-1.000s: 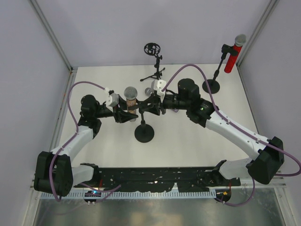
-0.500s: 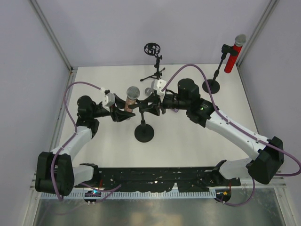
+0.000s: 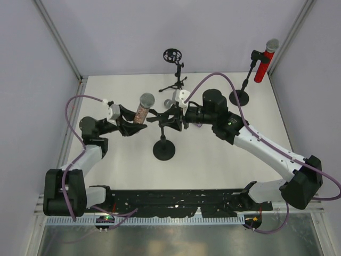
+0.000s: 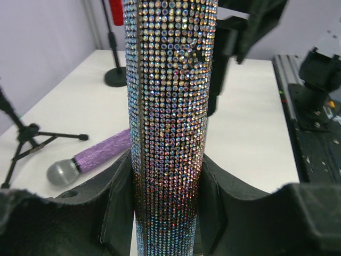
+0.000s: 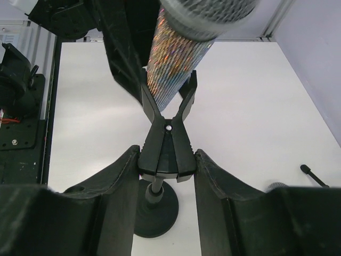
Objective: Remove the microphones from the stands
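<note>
The microphone point(image 3: 143, 108) has a rhinestone-covered body and a grey mesh head, and it stands nearly upright. My left gripper point(image 3: 130, 125) is shut on its lower body, its fingers point(image 4: 114, 205) pressed against both sides of the microphone point(image 4: 170, 101). It sits just left of the stand's black clip point(image 3: 159, 117) and appears free of its prongs. My right gripper point(image 3: 171, 118) is shut on the clip's handles point(image 5: 166, 146), with the clip's prongs spread toward the microphone point(image 5: 171, 58). The stand's round base point(image 3: 163, 150) rests on the white table.
A red microphone point(image 3: 262, 65) sits in a second stand point(image 3: 239, 97) at the back right. A tripod stand with a shock mount point(image 3: 173, 56) is at the back centre. A purple microphone point(image 4: 98, 156) lies on the table near the tripod point(image 4: 24, 140).
My left gripper has carried the microphone left, away from the clip. The right gripper has stayed on the clip's handles, its jaws slightly wider.
</note>
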